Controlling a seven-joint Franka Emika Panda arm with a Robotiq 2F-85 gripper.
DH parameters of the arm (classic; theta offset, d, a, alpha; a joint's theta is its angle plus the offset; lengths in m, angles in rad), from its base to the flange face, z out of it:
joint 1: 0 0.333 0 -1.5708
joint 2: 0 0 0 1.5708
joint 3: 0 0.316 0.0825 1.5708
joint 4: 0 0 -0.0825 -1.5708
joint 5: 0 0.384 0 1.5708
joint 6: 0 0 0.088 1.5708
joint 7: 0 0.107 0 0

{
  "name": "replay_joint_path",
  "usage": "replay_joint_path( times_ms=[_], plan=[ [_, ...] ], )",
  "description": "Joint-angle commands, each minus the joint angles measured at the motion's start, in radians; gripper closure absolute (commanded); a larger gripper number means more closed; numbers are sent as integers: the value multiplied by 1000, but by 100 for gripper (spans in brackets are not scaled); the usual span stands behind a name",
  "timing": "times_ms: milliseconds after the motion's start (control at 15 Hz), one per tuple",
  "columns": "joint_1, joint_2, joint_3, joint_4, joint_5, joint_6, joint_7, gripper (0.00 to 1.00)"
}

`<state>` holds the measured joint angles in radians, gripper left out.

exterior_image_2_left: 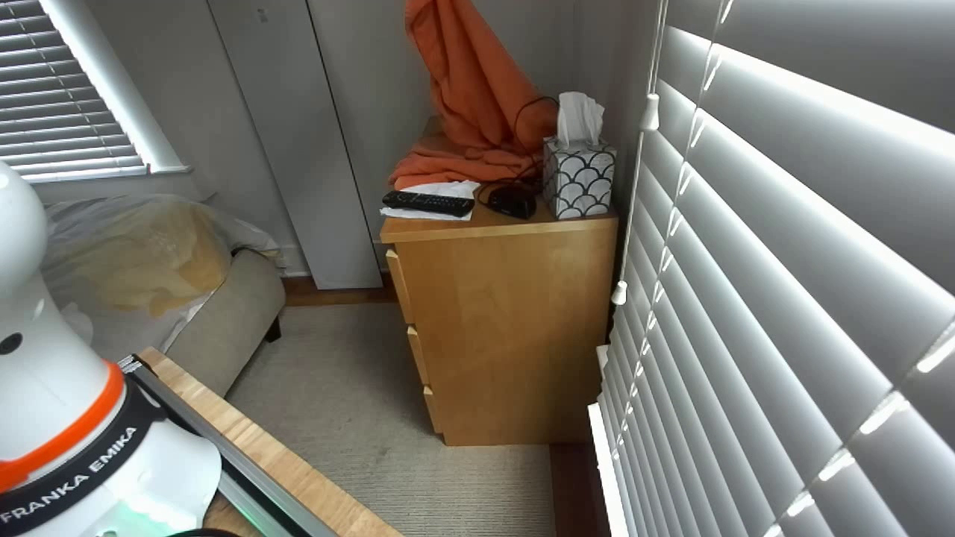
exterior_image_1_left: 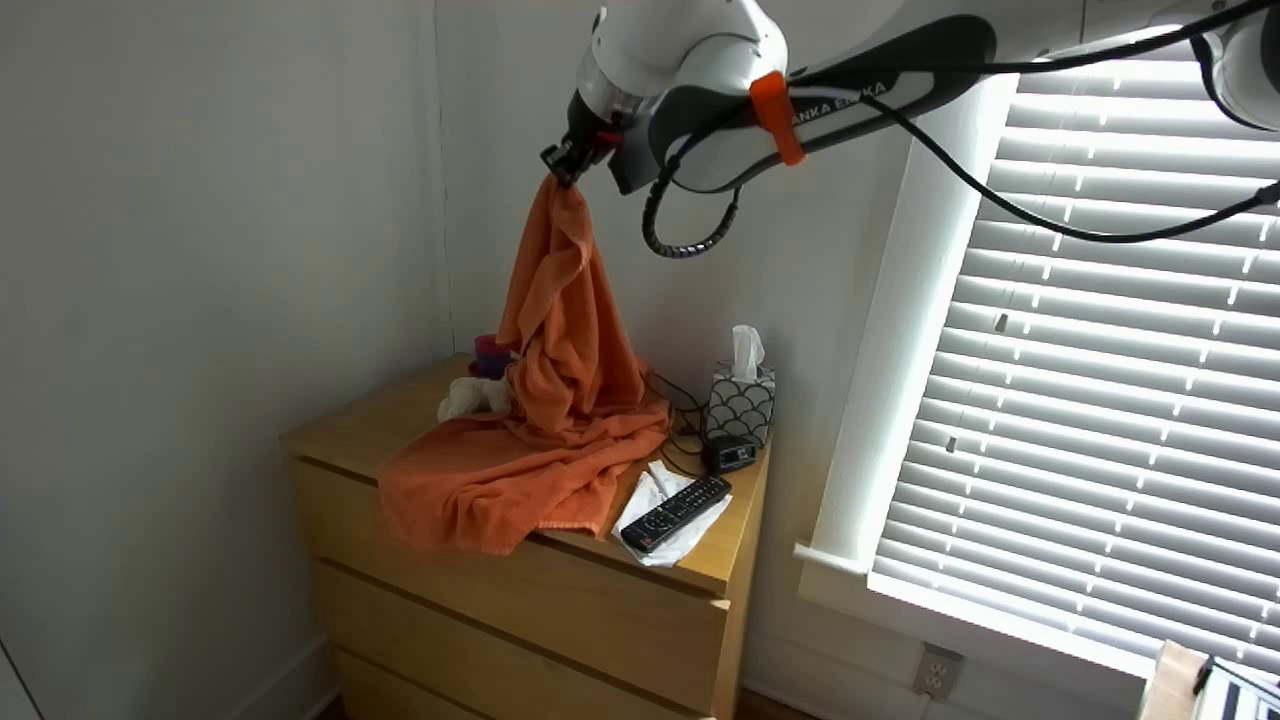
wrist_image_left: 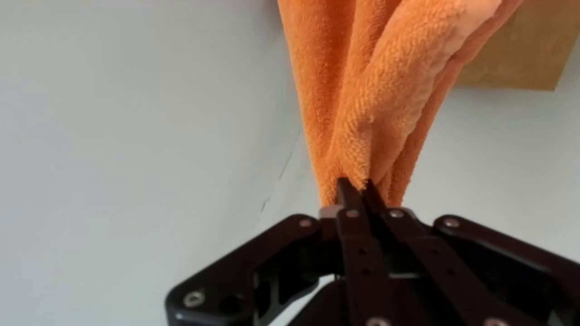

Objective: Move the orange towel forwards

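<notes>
The dresser (exterior_image_1_left: 600, 615) is standing below the gripper (exterior_image_1_left: 563, 172), showing in both exterior views. A couch (exterior_image_2_left: 231, 321), well apart from the gripper, is appearing only in an exterior view; a purple cup (exterior_image_1_left: 492, 358), lower than the gripper, only in an exterior view. Wrist view: the fingers (wrist_image_left: 355, 228) are clenching a gathered end of the orange towel (wrist_image_left: 362, 113). The towel is hanging under the gripper, its lower folds resting on the dresser. The arm (exterior_image_2_left: 45, 380) is bearing the words "FRANKA EMIKA".

Cannot make out purple object (exterior_image_1_left: 490, 358) partly hidden behind orange towel (exterior_image_1_left: 575, 370) in exterior view; lose bench (exterior_image_1_left: 600, 620) foot past bottom edge.
</notes>
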<state>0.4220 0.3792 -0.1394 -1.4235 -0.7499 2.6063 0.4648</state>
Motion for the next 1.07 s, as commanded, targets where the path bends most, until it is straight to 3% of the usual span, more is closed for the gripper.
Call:
replay_joint_path(
  times_ms=[0,333,533,1000],
  plan=[
    [42,19,31,179,-14,-11,-79,99],
    [87,56,48,429,3,-27,-141,99],
    [89,63,92,518,75,-26,-167,99],
    [98,141,166,703,121,63,-164,99]
  ],
)
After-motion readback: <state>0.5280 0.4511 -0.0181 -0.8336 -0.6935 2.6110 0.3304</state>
